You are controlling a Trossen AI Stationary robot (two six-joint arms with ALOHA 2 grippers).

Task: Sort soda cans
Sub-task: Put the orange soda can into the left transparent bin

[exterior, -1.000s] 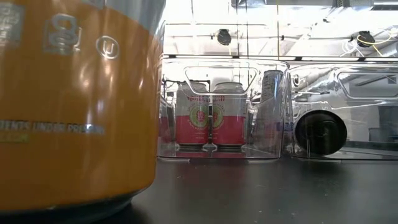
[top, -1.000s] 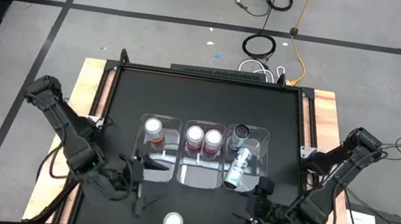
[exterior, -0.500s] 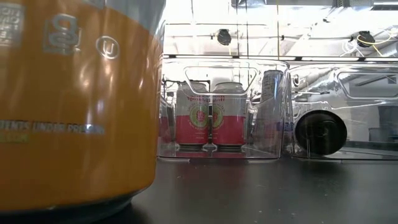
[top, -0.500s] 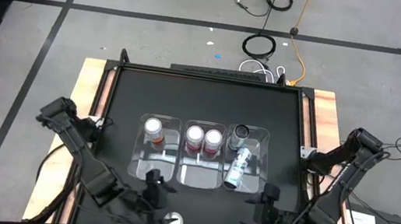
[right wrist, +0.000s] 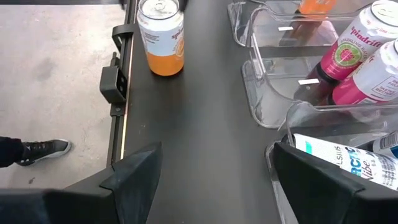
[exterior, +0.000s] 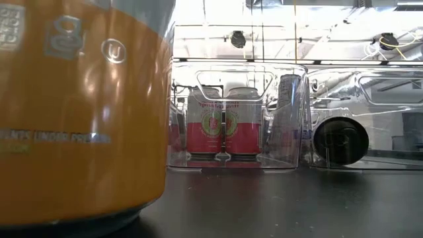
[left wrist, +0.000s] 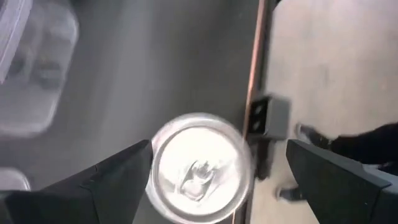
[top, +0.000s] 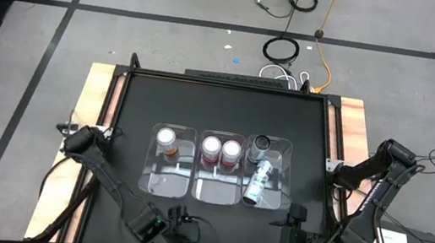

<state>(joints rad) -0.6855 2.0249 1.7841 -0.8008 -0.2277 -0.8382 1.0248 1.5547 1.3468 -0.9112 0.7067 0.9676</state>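
Black desk [top: 219,113] at the lab's centre: the last loose can, an orange-sided aluminium soda can with a silvery-white top [right wrist: 161,36], stands upright at the near edge, apart from three clear rectangular plastic bins [top: 214,191] holding its orange twin, two red cans [top: 220,149], a dark grey one and a white-and-blue one. Directly above it hovers the left gripper [left wrist: 211,165], jaws spread and empty. The right gripper [right wrist: 214,168] waits nearby, jaws released. A slightly off-centre descent could tip the can over the desk's edge.
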